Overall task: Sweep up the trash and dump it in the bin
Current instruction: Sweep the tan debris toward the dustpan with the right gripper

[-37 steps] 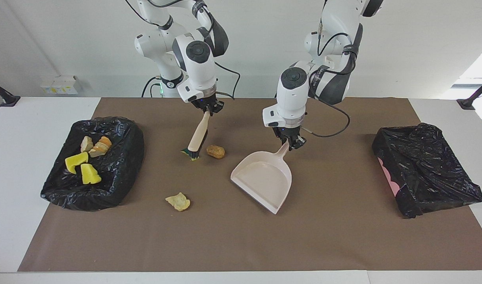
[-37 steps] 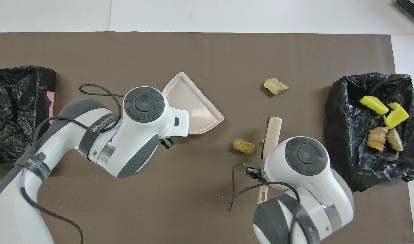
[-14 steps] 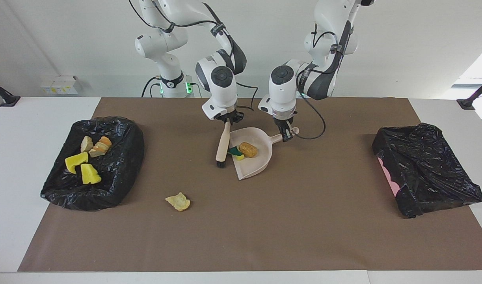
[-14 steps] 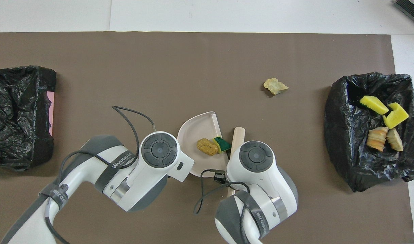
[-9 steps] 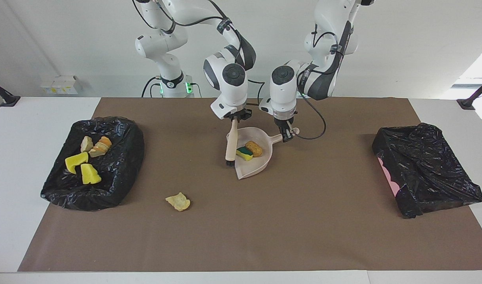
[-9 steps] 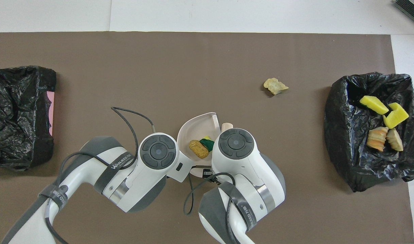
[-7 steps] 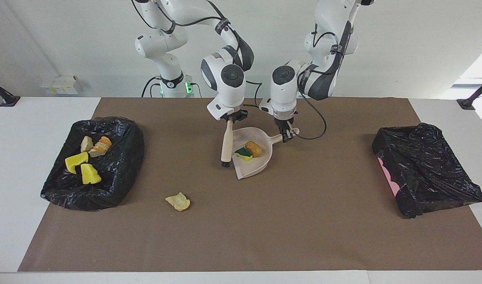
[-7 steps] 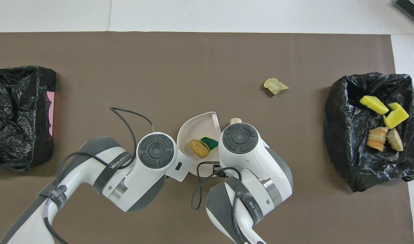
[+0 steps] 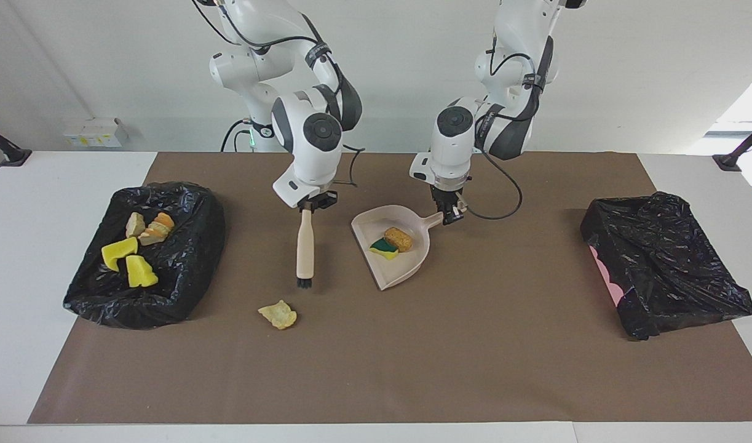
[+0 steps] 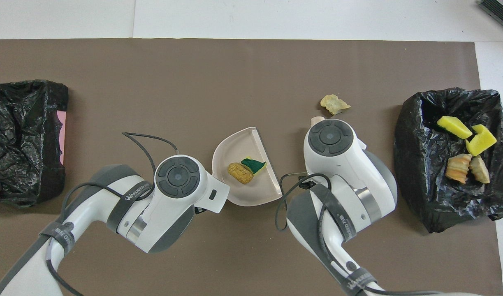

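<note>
— Where was the trash? 
— Two scraps (image 9: 393, 242) lay in the dustpan (image 9: 393, 269), left gripper (image 9: 451, 212) clamped on its handle; one scrap (image 9: 278, 315) loose at the brush's (image 9: 304, 246) six o'clock, right gripper (image 9: 311, 204) gripping the brush. 
— Risk? 
— A tilt could spill them.

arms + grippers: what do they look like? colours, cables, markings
Both arms are glossy white with dark grey joint bands and round grey caps on the wrist housings. The left arm carries a dark strap with white lettering. Thin black cables loop loose beside each wrist. The left gripper and right gripper are small, black and two-fingered.
</note>
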